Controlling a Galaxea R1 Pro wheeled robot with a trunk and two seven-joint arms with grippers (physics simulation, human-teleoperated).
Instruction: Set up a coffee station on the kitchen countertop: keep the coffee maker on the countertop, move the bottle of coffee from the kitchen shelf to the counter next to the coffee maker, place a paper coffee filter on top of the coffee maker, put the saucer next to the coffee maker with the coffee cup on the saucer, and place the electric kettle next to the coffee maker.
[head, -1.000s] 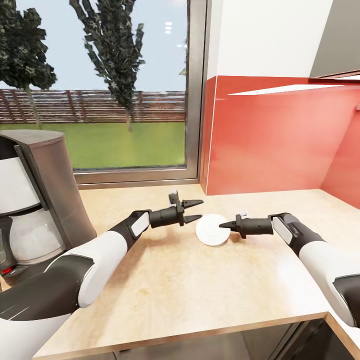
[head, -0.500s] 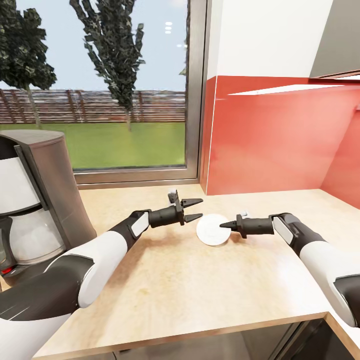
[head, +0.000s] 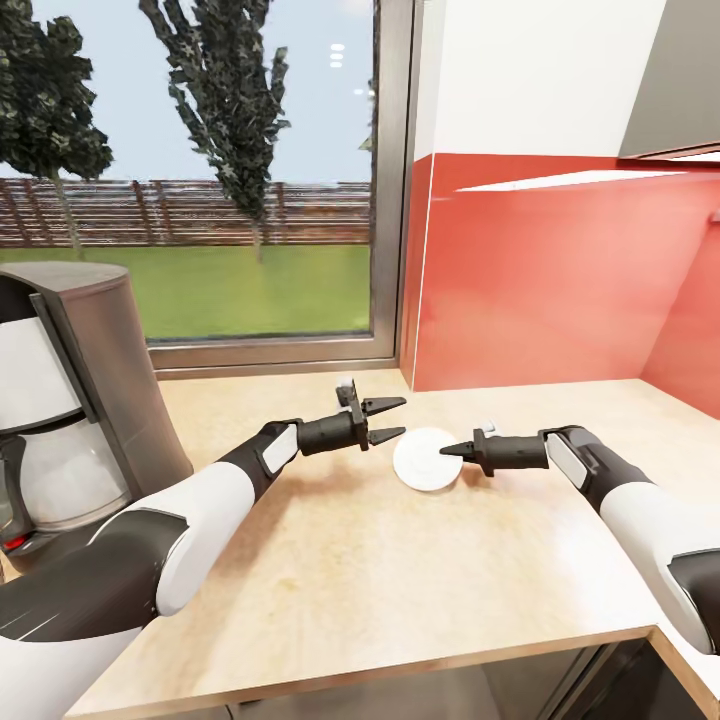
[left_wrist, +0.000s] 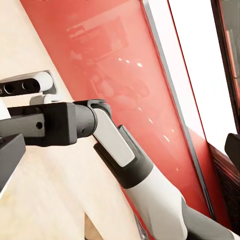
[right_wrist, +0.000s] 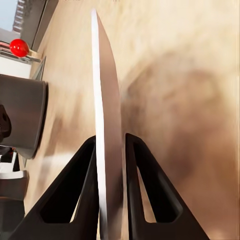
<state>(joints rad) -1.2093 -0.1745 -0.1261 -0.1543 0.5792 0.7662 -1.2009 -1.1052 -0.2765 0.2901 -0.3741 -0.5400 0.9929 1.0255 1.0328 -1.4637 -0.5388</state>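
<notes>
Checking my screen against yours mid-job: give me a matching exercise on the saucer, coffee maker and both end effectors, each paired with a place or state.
Things:
1. saucer
2. coffee maker
3. left end effector
4. right end effector

States:
A. open, holding nothing, beside the saucer
B. standing at the countertop's far left
C. pinched at its rim
D. shut on the saucer's edge

Pairs: 1-C, 2-B, 3-A, 4-D

White saucer (head: 424, 461) sits pinched at its rim above countertop (head: 420, 580); coffee maker (head: 70, 400) stands far left.
</notes>
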